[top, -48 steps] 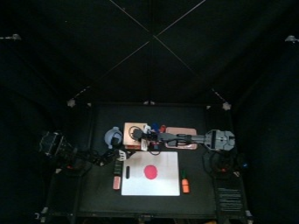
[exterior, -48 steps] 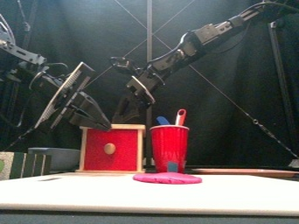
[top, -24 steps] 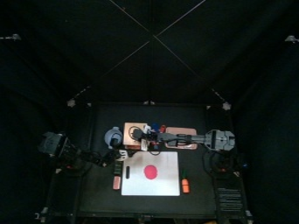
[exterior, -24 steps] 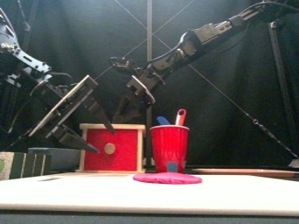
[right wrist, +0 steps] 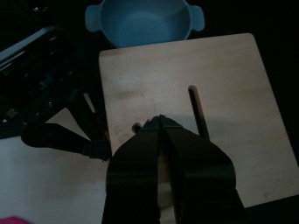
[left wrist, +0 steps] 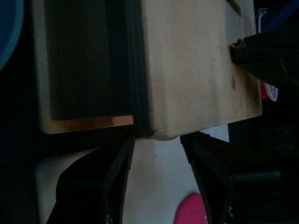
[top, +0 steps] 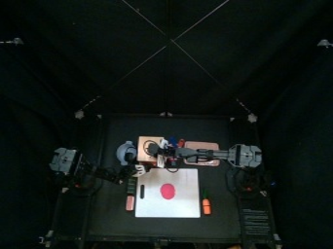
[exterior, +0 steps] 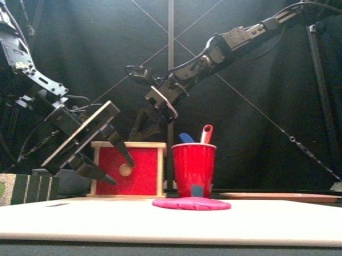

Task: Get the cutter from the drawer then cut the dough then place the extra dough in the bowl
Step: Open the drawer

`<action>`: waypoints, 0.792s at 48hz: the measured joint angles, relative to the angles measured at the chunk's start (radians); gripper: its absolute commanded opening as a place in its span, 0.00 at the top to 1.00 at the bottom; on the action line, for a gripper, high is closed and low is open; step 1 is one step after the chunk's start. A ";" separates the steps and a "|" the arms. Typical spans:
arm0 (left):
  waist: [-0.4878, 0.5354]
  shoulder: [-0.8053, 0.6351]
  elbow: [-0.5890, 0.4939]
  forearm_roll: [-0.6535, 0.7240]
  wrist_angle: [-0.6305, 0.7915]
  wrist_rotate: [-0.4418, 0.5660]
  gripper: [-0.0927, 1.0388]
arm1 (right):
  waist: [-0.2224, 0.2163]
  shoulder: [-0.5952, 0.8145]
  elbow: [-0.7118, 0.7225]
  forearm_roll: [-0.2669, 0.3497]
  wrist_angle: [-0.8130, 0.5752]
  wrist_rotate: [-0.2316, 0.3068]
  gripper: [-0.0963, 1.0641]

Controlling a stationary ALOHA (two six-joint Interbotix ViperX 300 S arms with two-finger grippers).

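Observation:
The pale wooden box (top: 159,152) stands behind the white cutting board (top: 189,178), its red drawer front (exterior: 127,170) closed. My left gripper (left wrist: 163,144) is open at the drawer front, one jaw on each side of its small knob (left wrist: 163,136); the front view shows it there too (exterior: 118,168). My right gripper (right wrist: 163,131) is shut with nothing in it, its tip over the box's top beside the slot (right wrist: 197,109). A flat red dough disc (top: 166,190) lies on the board. The blue-grey bowl (top: 125,151) sits left of the box. No cutter is visible.
A red cup (exterior: 194,168) holding a blue and a red toy knife stands right of the box. An orange toy (top: 204,206) lies at the board's right edge. A red toy (top: 129,203) lies on the table left of the board.
My left gripper has come down and in toward the drawer front. The right arm, box and dough have stayed put.

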State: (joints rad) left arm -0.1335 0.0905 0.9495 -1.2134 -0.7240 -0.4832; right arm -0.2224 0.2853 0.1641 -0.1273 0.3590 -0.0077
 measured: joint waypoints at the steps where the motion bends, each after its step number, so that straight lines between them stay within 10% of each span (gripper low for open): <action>1: 0.002 0.003 -0.002 0.002 0.000 0.000 0.26 | 0.002 0.000 0.000 0.000 0.000 0.002 0.89; 38: -0.052 0.026 -0.014 0.003 -0.005 0.003 0.43 | 0.008 0.002 0.002 0.002 0.002 0.008 0.89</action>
State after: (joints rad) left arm -0.1856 0.1166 0.9357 -1.2103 -0.7286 -0.4801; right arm -0.2148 0.2869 0.1657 -0.1258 0.3605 0.0000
